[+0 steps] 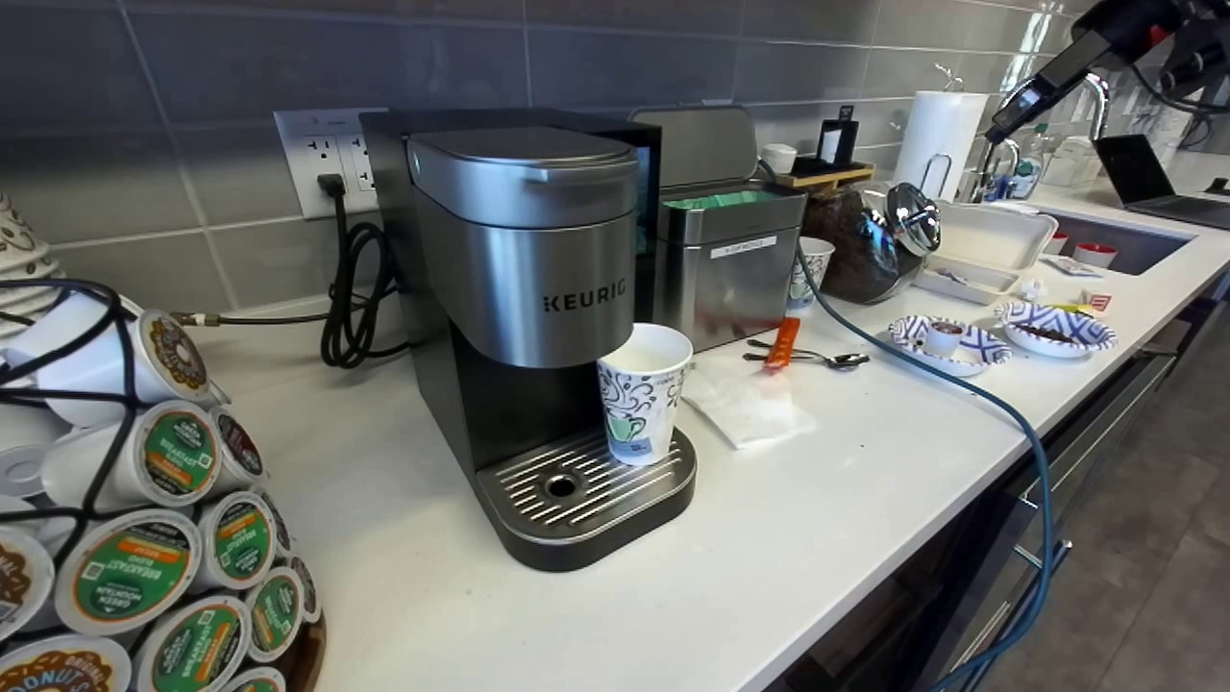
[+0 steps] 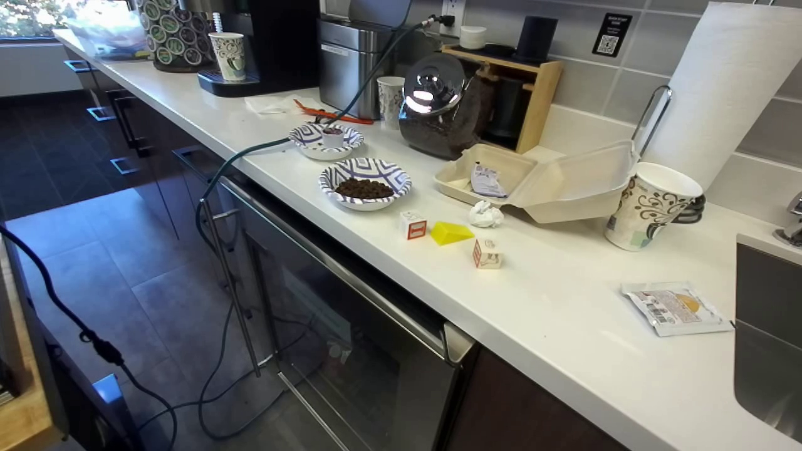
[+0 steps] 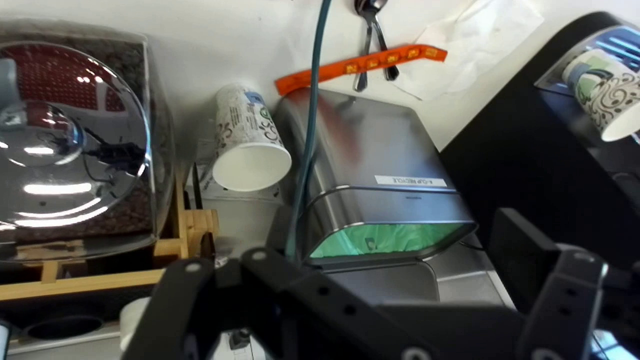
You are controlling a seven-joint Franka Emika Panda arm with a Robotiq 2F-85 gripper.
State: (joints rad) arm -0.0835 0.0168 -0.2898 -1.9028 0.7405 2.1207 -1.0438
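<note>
Presently the gripper [image 3: 395, 230] is hanging spread wide, holding nothing, while the steel bin [image 3: 375, 145] is standing lid-up just beside the coffee maker [image 1: 538, 259], so any approach is probably calling for slow alignment, clear of the blue cable [image 3: 313, 90] passing the bin's side away from the coffee maker.

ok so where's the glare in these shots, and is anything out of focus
Wrist view: white streaks of glare across the chrome jar lid, and the end effector in the foreground looks out of focus; in an exterior view, the window is washed out; in an exterior view, the tiled wall glints toward the upper right.
</note>
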